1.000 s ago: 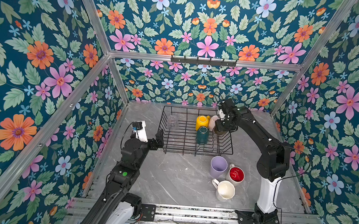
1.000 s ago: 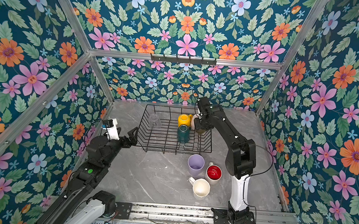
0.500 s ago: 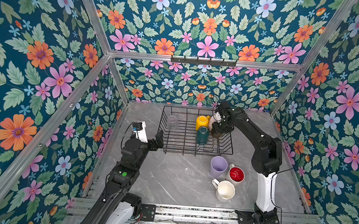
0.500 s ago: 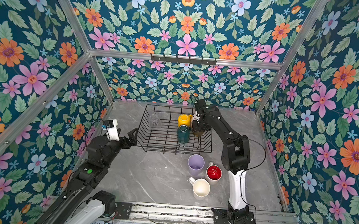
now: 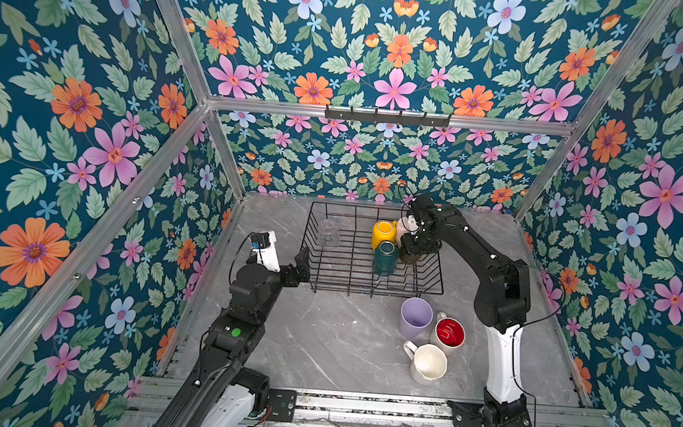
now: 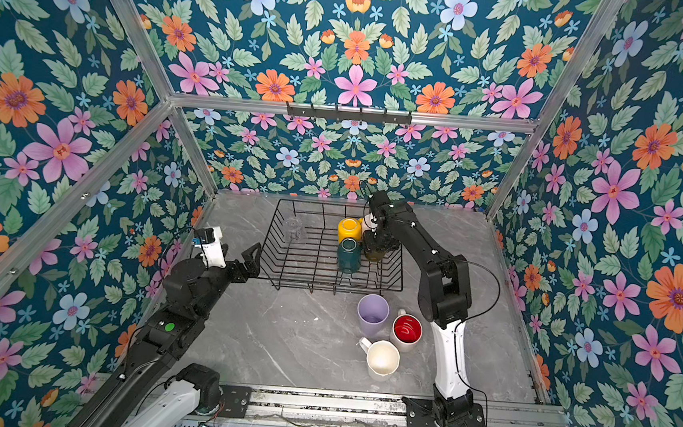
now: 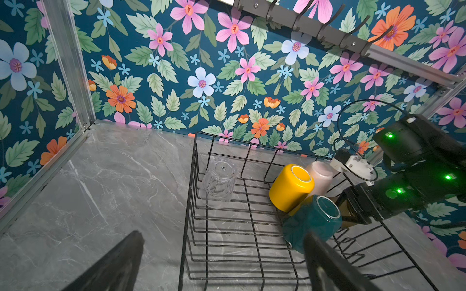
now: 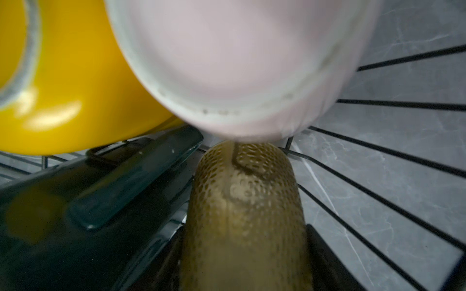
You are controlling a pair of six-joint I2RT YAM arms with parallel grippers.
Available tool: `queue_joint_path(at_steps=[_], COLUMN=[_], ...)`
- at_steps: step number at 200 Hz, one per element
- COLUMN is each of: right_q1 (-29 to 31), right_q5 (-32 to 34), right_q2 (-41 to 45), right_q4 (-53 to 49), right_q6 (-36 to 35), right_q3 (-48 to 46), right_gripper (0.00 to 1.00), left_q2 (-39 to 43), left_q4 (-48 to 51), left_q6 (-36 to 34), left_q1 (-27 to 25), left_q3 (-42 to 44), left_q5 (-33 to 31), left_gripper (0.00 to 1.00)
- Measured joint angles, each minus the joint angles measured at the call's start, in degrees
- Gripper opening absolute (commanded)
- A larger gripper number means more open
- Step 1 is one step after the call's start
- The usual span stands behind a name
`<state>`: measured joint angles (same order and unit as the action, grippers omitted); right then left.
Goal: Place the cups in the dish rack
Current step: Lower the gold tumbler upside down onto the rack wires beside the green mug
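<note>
Right gripper [image 8: 247,254] clasps the olive-amber glass [image 8: 244,201] (cream cup [image 8: 239,63] just beyond its fingertips [image 8: 327,259], dark green mug [image 8: 75,226] alongside); left gripper [image 5: 302,266] stands spread wide.

The grey marble table [image 5: 320,354] bears the dish rack [image 5: 351,285], lilac tumbler [image 5: 415,318], red-lined mug [image 5: 449,333] and white mug [image 5: 428,363].

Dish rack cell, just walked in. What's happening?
The right gripper is clamped on the olive-amber glass, inside the dish rack beside the dark green mug. The clear glass, yellow mug and pale cup are in the rack too. The lilac tumbler, red-lined mug and white mug stand on the table, not yet loaded. The left gripper hangs open by the rack's near left corner, holding nothing.
</note>
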<state>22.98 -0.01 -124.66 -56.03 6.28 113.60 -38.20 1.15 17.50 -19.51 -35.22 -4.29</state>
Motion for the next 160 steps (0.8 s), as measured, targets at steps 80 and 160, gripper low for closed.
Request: queue_joint_path(at_steps=[80, 160], right_q1=[-0.1, -0.1], right_q5=[2.1, 3.5], right_q2=[3.7, 6.3], right_q4=[-1.8, -5.0], right_q6=[-0.5, -1.4], right_q3=[-1.3, -1.8], right_gripper=[0.19, 0.17], left_q2=[-0.2, -0.5], left_q4=[0.0, 0.0], left_q6=[0.0, 0.0], left_q1=[0.0, 0.0], left_q3=[-0.3, -0.4], left_q5=[0.0, 0.2], left_gripper=[0.99, 0.99])
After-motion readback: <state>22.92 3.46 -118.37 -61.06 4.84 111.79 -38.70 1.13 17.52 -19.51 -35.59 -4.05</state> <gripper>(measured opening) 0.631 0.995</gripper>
